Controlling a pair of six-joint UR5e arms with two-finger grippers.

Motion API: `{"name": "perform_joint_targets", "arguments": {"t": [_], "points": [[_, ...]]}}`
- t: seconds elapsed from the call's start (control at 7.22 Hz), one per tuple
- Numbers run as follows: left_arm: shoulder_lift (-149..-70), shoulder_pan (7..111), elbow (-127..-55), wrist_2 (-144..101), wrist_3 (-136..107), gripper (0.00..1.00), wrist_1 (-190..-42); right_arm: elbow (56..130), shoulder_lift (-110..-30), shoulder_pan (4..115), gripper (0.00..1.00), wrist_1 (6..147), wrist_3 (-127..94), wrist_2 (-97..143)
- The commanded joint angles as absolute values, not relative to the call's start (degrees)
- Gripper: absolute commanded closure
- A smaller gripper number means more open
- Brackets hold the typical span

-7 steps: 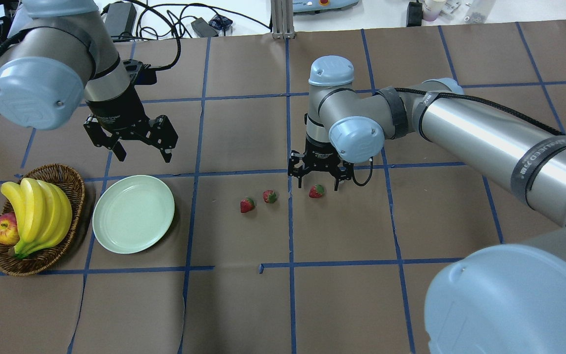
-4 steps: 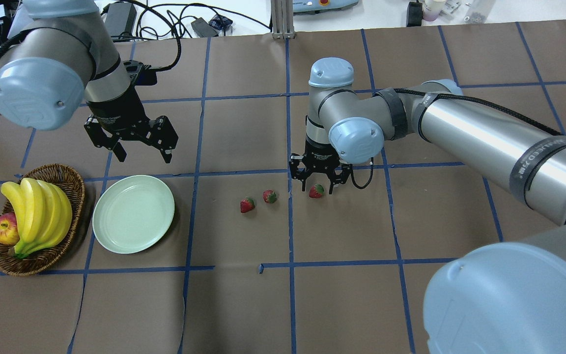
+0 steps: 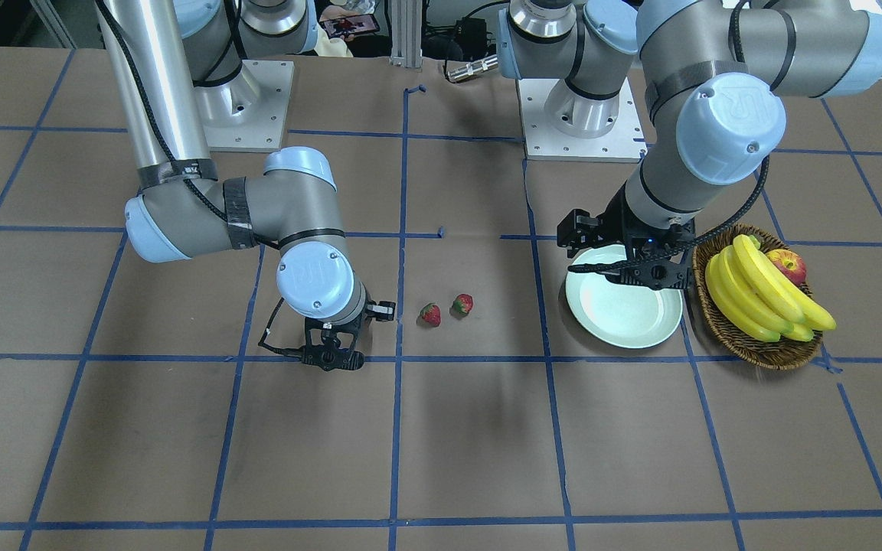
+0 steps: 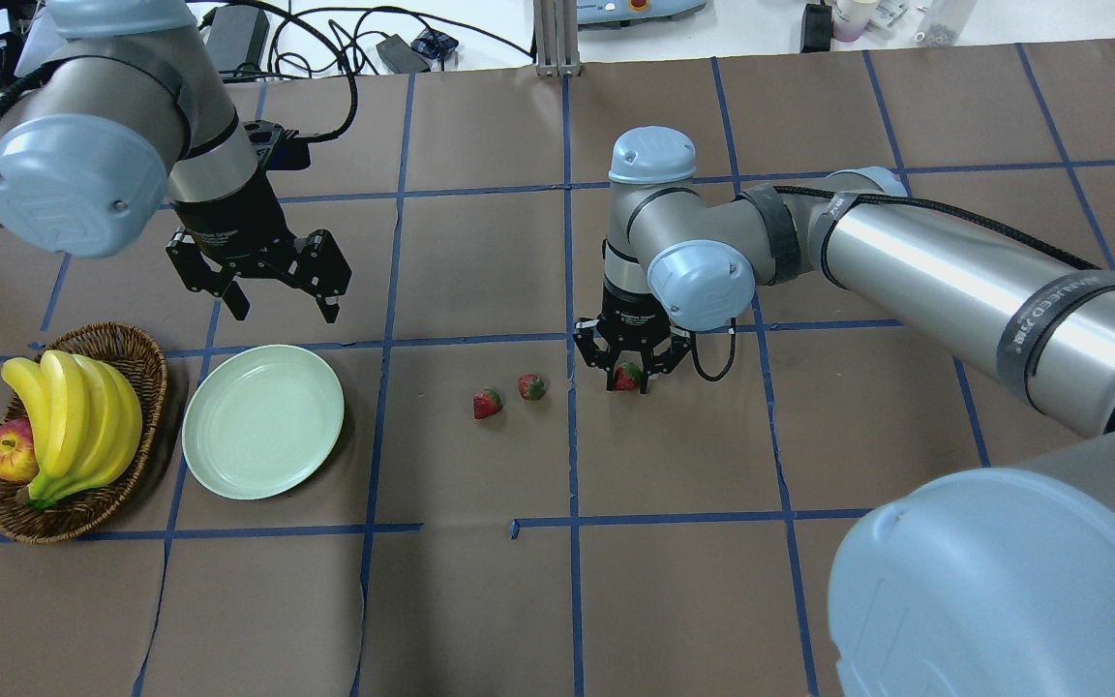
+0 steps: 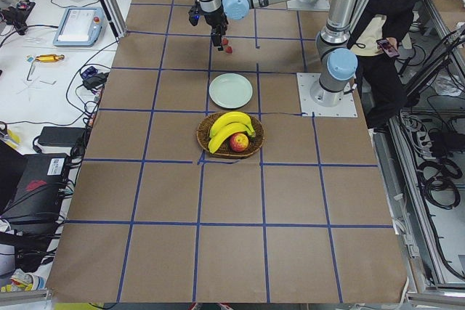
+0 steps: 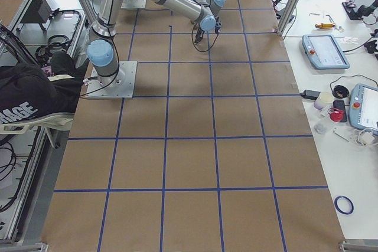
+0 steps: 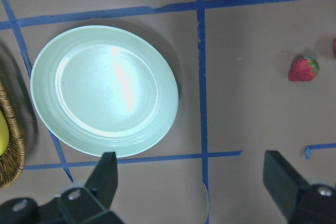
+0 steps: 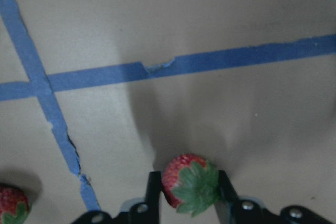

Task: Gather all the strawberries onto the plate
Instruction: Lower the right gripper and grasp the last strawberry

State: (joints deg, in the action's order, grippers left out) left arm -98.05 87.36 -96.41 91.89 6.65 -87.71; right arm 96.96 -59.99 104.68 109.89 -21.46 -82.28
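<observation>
Strawberries [image 4: 531, 387]: all 3 on tabletop [image 4: 480, 600], none in plate [image 4: 262, 423] yet. Right end effector [image 8: 188, 196] looks clamped on the rightmost strawberry [image 8: 191, 183]. Its fingers [image 8: 154, 192] press both flanks, w/ the berry low btwn the tips, green cap facing the wrist cam, apparently resting on the paper.

Risks, my read:
- Berry is small, rounded & tapered, so a hold this near the tips could let it squirt out or roll on lift.
- Too hard a squeeze could crush it.
- Route to plate runs right past the other two berries, so a low carry could knock them away.
- Left end effector [image 4: 283, 311], fingers wide apart & holding nothing, hovers just beyond plate's far rim. Poss. arm-to-arm clash at drop-off.

Plate lies well apart from the held berry, to its left in overhead view, just beside the basket [image 4: 146, 356].
</observation>
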Motion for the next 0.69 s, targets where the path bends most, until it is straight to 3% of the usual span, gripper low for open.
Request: {"name": "perform_joint_targets", "arguments": {"t": [0.0,0.55], "points": [[-98.0,87.4,-96.3,92.5,6.9,0.0,-87.6,95.6,-60.6,104.7,1.0,109.7,-21.3,-83.1],[-97.9,87.0,-96.5,94.4,7.4,0.0,-87.6,85.9,-64.2,106.7,1.0,106.2,-21.6,-82.0]]}}
